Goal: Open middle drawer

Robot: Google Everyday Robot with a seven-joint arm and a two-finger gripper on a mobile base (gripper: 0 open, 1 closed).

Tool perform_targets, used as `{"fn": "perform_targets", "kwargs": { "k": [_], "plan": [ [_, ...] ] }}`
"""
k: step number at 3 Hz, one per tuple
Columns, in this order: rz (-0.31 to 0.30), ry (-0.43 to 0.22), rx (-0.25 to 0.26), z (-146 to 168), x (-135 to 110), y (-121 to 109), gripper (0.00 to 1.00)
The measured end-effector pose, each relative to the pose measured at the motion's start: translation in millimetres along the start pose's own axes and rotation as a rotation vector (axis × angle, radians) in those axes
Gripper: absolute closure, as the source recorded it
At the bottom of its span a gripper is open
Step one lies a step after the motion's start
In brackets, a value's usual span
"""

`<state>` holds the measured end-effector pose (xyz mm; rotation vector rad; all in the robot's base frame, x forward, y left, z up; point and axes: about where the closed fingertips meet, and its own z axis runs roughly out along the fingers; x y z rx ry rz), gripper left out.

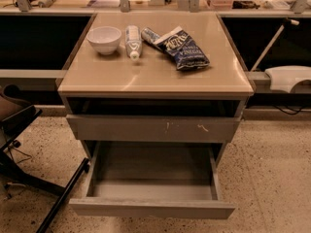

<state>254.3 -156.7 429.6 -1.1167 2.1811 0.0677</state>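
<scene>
Black chair leg (63,198) maybe touching open middle drawer (151,208); gripper unseen.

The gripper is out of view. A smooth, pale, rounded casing (288,76) shows at the right edge (whether it belongs to the arm, I cannot tell).

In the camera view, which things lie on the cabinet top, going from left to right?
white bowl → white bottle → can → blue snack bag. The gripper is not in view.
</scene>
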Motion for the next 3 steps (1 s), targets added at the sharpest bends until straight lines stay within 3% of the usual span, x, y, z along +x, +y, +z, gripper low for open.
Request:
{"fn": "perform_targets", "kwargs": {
  "k": [1, 2, 3],
  "plan": [
    [0.000, 0.000, 0.000, 0.0, 0.0, 0.0, 0.11],
    [0.000, 0.000, 0.000, 0.0, 0.0, 0.0, 0.00],
    [0.000, 0.000, 0.000, 0.0, 0.0, 0.0, 0.00]
  ]
}}
